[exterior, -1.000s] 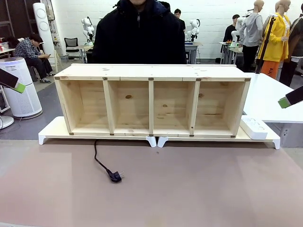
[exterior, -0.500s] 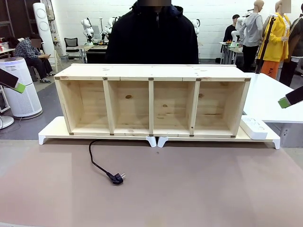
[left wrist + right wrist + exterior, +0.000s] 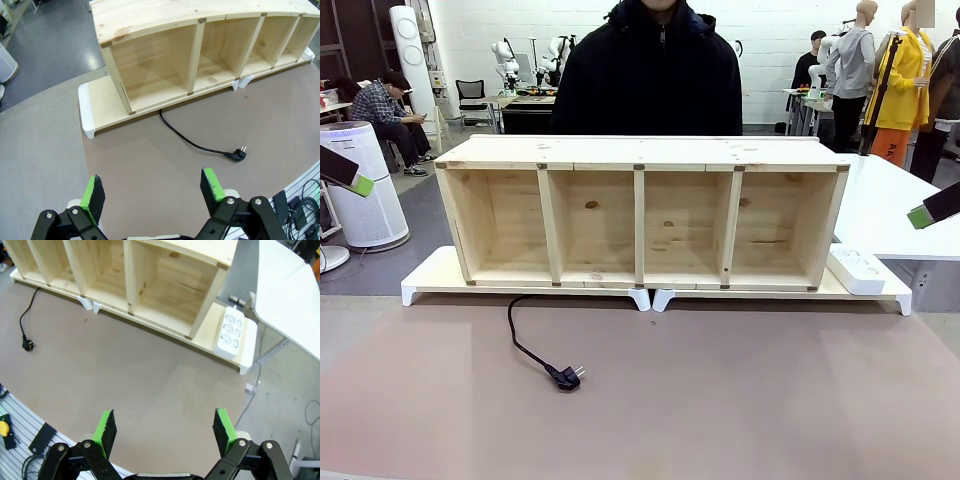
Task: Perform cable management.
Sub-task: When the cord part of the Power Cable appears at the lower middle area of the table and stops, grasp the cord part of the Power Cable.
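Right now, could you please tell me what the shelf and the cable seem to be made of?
The shelf looks like unfinished pale pine: knots and grain show. The cable looks like matte black rubber or plastic sheathing; its plug carries metal-looking pins.

No legible text, labels, brands, numbers or signs anywhere, except dark letters on the mannequin's orange trousers in the background.
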### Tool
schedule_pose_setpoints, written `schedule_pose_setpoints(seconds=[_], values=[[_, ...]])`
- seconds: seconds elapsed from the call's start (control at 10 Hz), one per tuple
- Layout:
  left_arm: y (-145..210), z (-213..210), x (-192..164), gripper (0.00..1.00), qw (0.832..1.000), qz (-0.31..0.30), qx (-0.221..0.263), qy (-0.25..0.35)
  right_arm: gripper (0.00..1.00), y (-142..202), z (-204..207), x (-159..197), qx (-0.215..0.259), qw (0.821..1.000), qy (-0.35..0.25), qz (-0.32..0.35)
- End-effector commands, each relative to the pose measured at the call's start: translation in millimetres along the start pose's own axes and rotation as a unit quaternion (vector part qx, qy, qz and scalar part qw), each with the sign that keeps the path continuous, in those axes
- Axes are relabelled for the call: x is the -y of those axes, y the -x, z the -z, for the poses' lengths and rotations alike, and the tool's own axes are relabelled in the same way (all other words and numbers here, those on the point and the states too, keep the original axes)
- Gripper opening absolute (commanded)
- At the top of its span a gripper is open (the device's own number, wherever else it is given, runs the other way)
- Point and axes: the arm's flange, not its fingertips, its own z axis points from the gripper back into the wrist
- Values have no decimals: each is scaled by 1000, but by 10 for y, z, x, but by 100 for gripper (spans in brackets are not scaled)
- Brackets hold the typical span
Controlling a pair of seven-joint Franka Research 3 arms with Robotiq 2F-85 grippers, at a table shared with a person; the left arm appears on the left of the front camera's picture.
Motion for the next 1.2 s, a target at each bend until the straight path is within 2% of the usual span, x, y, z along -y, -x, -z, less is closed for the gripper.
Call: schedule_pose_setpoints(seconds=[0.0,0.1,0.4,0.8,1.1], values=[[-12,-1,-2,100,1000,-2,3,-1,100,-22,35,20,3,1000,0,1],[-12,-1,-2,100,1000,-2,3,-1,100,0,0,0,0,1000,0,0],[-12,-1,-2,100,1000,-2,3,-1,100,-428,210,-409,-37,995,-11,-95],[-12,-1,-2,100,1000,-2,3,-1,100,-774,501,-1165,-51,981,-39,-182],[-12,-1,-2,100,1000,-2,3,-1,100,-951,1019,-1788,-50,972,-73,-218]])
